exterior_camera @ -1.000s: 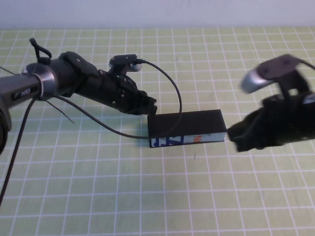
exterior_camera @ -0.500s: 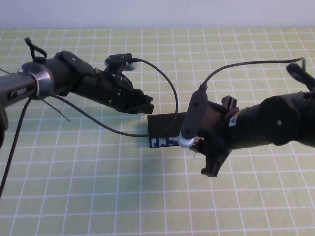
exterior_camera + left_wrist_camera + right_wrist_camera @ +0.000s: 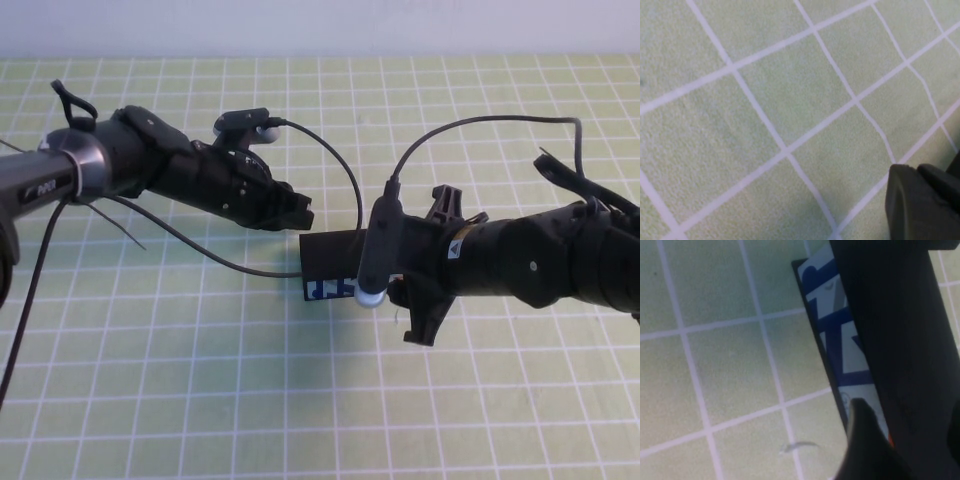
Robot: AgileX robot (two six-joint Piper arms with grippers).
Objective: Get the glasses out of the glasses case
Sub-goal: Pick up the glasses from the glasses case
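The glasses case lies mid-table — left gripper behind-left, right gripper over its right end.

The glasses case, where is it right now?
In the high view the glasses case lies closed near the middle of the green grid mat, between the left gripper at its left end and the right gripper over its right part.

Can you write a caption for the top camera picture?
Closed glasses case between the left hand and the right hand.
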